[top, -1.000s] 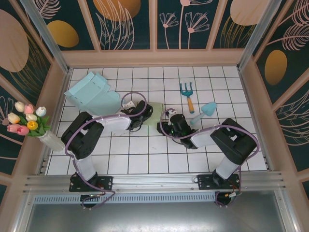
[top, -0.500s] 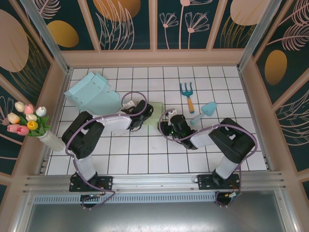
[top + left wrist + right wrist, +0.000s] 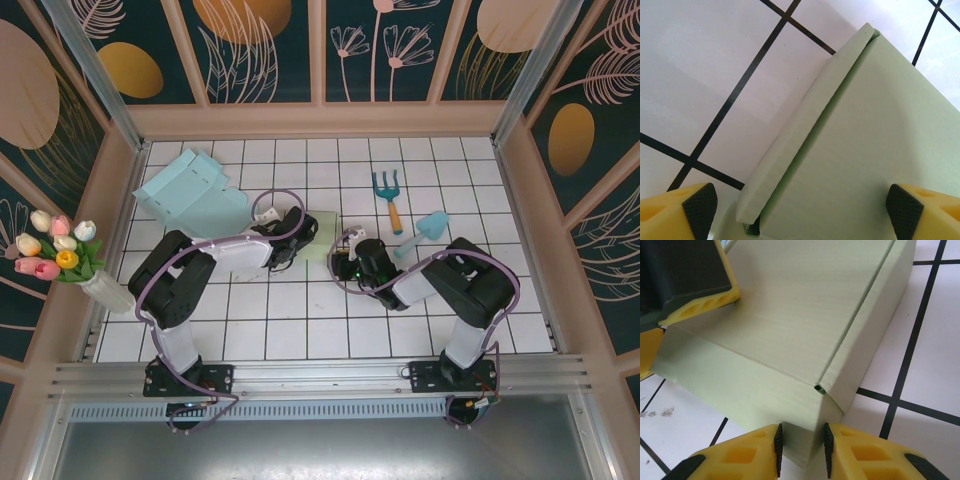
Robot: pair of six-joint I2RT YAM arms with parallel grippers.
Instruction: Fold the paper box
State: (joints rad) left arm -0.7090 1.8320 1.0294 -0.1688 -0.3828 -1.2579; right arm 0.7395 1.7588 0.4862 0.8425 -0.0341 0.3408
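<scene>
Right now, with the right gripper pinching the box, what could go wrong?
The right gripper grips only a corner of the box, so a pull may crease it or slip off. The left gripper stands open over the box; pressing down could dent its top.

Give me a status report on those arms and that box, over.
Left end effector open, over pale green paper box. Right end effector shut on its corner. Blue toy rake with orange handle lies apart.
</scene>
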